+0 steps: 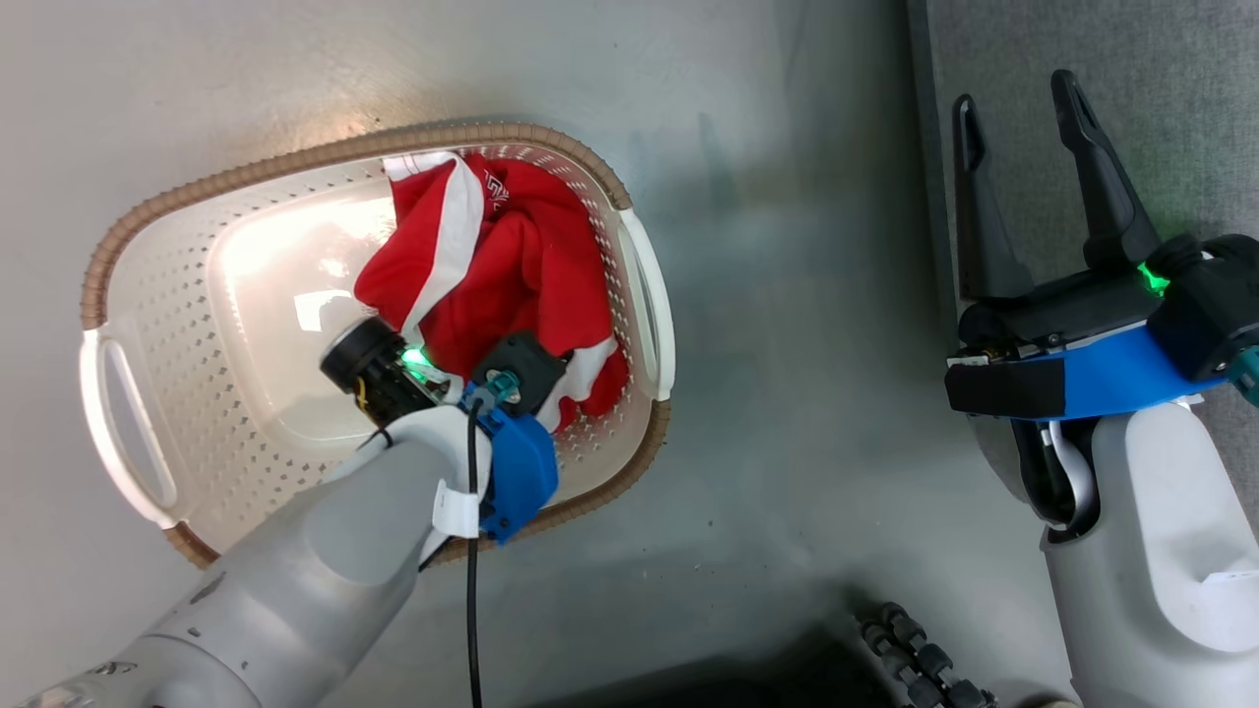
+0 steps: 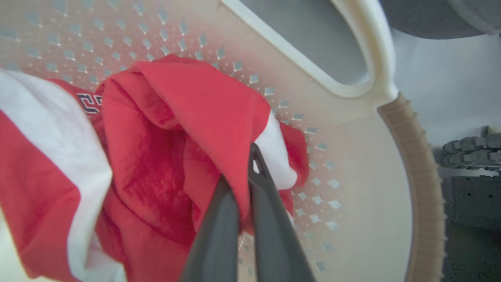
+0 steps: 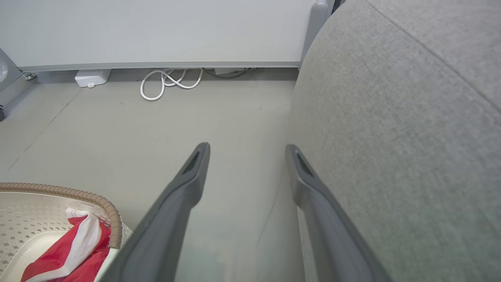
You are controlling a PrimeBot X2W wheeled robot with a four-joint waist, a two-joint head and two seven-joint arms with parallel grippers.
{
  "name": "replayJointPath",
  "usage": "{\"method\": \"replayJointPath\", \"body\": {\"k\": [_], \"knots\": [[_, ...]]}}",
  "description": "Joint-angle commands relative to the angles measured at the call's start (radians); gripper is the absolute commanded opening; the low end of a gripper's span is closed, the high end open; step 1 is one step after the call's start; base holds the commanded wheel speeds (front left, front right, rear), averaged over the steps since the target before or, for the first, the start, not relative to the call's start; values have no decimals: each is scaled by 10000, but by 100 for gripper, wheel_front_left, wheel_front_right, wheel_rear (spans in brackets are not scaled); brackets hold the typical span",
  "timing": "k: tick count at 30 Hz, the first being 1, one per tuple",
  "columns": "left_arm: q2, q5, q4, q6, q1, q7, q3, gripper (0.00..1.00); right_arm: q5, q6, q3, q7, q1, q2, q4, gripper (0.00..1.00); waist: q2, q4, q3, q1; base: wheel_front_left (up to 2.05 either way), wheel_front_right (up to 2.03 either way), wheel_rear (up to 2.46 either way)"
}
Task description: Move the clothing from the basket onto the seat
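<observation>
One basket (image 1: 295,162) sits at nine o'clock in the head view, with two handles (image 1: 123,423). It holds one heap of clothing (image 1: 521,285); the pieces cannot be counted. One seat (image 1: 1180,118) is at two o'clock. There are two grippers, the left gripper (image 2: 240,172) and the right gripper (image 1: 1016,90), each with two fingers (image 3: 188,184). Also one white cable (image 3: 168,82).

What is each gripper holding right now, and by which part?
The left gripper is shut on a red fold of the clothing, beside a white patch. The right gripper is open, holding nothing.
</observation>
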Motion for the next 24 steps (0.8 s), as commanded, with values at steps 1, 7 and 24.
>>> {"method": "replayJointPath", "body": {"k": [1,7,24], "knots": [[-21,-14,-71,-12,-1,-69,-31,0,27,1,-22,-34,-122,-35,27,100,0,51,-81,0,0,0,0],[-158,-39,-568,-12,111,-416,-32,0,44,1,-46,-36,-82,-126,107,100,0,301,-421,0,0,0,0],[-302,-1095,-2232,-12,226,-1180,463,0,8,1,-199,-34,491,-515,457,100,0,1419,-2192,0,0,0,0]]}}
